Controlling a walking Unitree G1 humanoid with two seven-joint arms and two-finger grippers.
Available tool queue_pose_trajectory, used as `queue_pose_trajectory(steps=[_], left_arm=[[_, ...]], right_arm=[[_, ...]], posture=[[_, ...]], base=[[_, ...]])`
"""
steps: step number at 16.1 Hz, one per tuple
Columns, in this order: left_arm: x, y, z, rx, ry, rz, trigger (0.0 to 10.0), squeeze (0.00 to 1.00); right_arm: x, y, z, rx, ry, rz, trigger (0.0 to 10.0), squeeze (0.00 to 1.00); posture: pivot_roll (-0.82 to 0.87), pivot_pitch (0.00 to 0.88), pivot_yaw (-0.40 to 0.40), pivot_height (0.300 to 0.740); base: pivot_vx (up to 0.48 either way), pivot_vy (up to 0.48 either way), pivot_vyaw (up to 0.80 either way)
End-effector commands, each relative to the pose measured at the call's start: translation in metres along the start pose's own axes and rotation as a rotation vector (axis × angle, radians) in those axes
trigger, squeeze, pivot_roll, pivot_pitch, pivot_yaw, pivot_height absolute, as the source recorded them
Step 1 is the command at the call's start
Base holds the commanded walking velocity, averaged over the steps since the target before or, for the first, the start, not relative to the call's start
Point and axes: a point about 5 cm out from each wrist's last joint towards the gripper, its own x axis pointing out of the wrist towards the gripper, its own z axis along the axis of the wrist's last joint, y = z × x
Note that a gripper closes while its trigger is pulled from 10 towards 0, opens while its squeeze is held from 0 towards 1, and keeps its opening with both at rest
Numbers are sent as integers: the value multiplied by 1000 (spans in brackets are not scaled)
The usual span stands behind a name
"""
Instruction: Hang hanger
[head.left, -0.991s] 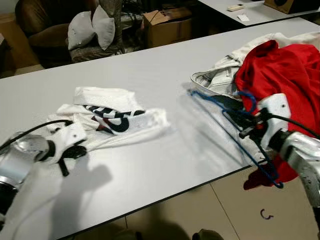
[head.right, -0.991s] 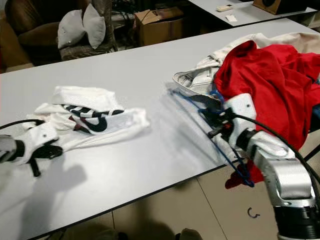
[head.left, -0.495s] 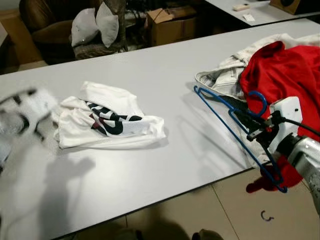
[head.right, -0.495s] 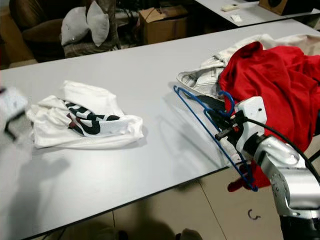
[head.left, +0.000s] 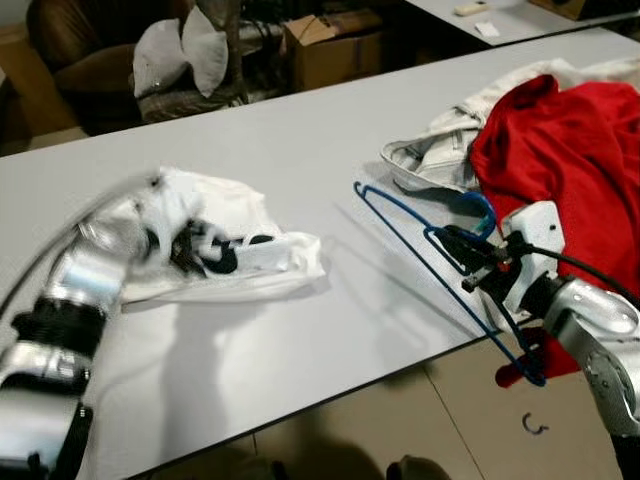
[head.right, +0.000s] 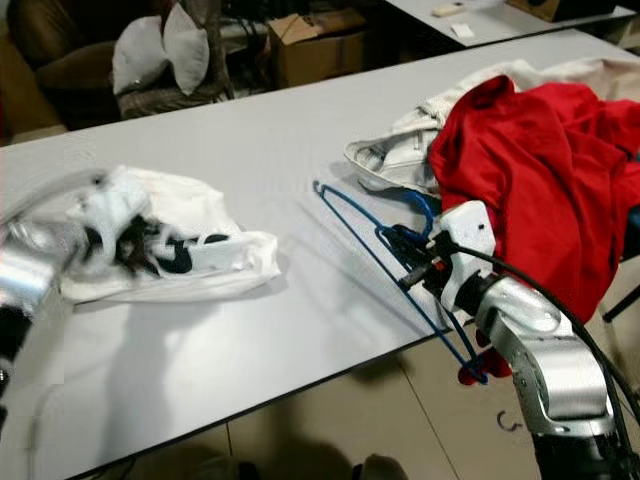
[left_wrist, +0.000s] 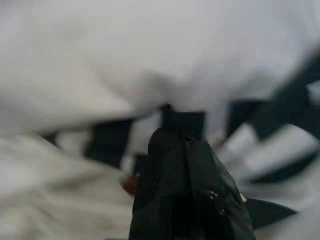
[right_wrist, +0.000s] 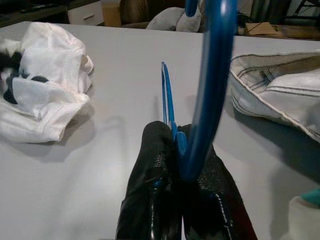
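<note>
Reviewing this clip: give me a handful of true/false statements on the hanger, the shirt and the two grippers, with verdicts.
1. The right gripper has its jaws shut on the blue hanger. True.
2. The hanger lies flat on the table. False: it is held tilted, one end over the tabletop, the other past the table's front edge.
3. The left gripper is at the white shirt. True.
4. The red garment lies under the white shirt. False: it is piled apart, at the table's right end.
5. A cardboard box stands on the table. False: it stands on the floor beyond the table.
</note>
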Motion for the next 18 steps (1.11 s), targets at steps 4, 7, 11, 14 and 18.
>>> queue_pose_trajectory(steps=[4,7,11,14,18], left_arm=[[19,-10,5,-31,-6,-3,10000,0],[37,-29,32,-33,-63,-63,10000,0],[42,-54,123,-101,-487,-103,10000,0],[23,-36,154,-71,-662,-41,10000,0],[23,-10,103,169,-454,12,10000,0]], right_arm=[[6,31,-5,-69,106,303,10000,0],[-4,51,-2,-73,147,499,10000,0],[-14,74,4,-26,131,662,10000,0],[-9,58,16,-67,46,477,10000,0],[-20,50,11,-89,92,416,10000,0]], posture=[[-145,0,85,740],[-155,0,90,740],[-167,0,95,740],[-181,0,107,740],[-176,0,101,740]], base=[[0,0,0],[0,0,0],[0,0,0],[0,0,0],[0,0,0]])
